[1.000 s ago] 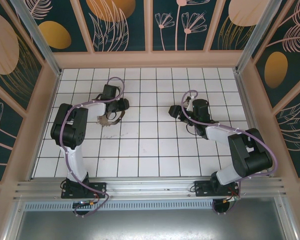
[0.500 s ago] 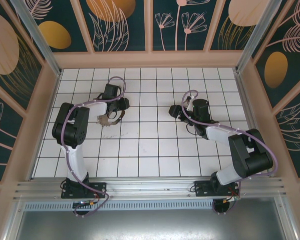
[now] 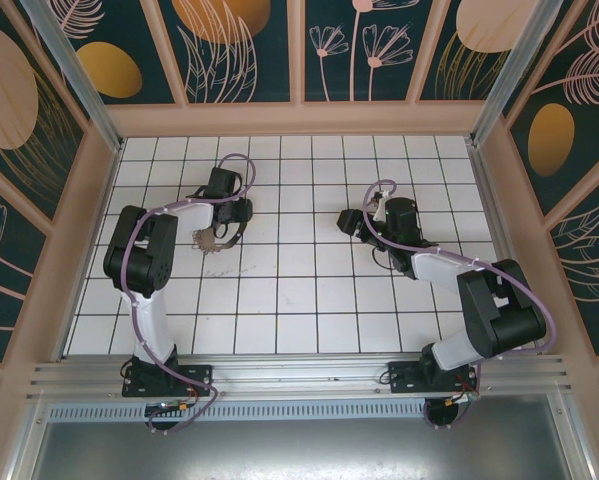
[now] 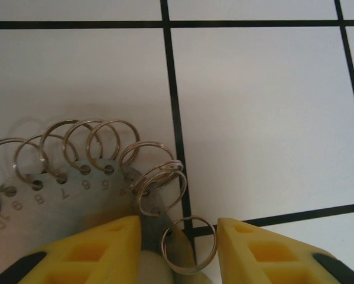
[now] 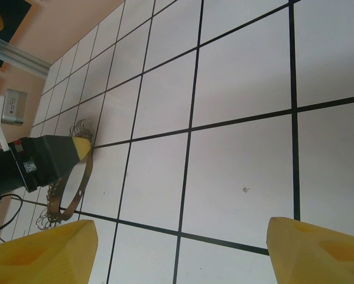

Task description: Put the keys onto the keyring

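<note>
Keyring [image 3: 219,241] lies flat on the worktop [image 3: 299,300], at 9 o'clock from centre. It is a grey numbered band with small split rings [image 4: 109,142] strung round its rim.

Left claw [image 3: 229,231] is down on it at the ring's 1 o'clock edge. In the wrist view the yellow fingers [image 4: 91,251] stand part-way apart, astride the rim. One small loop [image 4: 188,267] lies flat between them, and the rest fan off toward 10 o'clock. Cannot tell whether the pads pinch the band or only bracket it.

Right claw [image 3: 351,222] is at 2 o'clock from centre, well apart from the ring. It is released wide, with nothing between its fingers [image 5: 44,254].

Step in hand, as I read it: getting a firm hold on the ring so it can be presented.

To do it well:
- Seat the pads on the flat band itself, not on a loose loop. A loop would likely pivot or slip out.
- Close squarely across the rim. A skewed bite may skate the ring over the smooth tile.
- Lift only once the band sits tight.
- Leave one loop clear and facing 3 o'clock, so the right claw can bring the key to it.
</note>
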`<state>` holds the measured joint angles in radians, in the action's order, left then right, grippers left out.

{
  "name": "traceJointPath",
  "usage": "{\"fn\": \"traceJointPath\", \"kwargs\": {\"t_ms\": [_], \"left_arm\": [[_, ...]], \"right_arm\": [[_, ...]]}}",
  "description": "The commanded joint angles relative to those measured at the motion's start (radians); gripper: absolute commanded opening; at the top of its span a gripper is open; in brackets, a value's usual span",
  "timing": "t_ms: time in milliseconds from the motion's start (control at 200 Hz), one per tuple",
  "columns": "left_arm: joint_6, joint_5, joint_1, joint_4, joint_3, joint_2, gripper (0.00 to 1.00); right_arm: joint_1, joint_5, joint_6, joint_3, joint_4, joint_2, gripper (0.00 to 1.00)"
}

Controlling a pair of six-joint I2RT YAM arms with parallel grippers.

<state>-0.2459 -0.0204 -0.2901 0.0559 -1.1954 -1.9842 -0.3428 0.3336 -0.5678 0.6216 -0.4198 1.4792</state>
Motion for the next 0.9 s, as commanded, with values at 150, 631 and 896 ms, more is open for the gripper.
{"fn": "traceJointPath", "kwargs": {"t_ms": [150, 631, 896], "left_arm": [[0.113, 0.094, -0.052, 0.094, -0.044, 0.091, 0.42], [0.17, 0.174, -0.077, 0.196, -0.128, 0.007, 0.36], [0.195, 0.19, -0.077, 0.209, -0.126, -0.013, 0.33]], "right_arm": [[-0.018, -0.011, -0.017, -0.011, -0.008, -0.028, 0.76], [-0.022, -0.02, -0.012, -0.008, 0.014, -0.045, 0.76], [-0.026, -0.024, -0.017, -0.01, 0.011, -0.043, 0.76]]}}
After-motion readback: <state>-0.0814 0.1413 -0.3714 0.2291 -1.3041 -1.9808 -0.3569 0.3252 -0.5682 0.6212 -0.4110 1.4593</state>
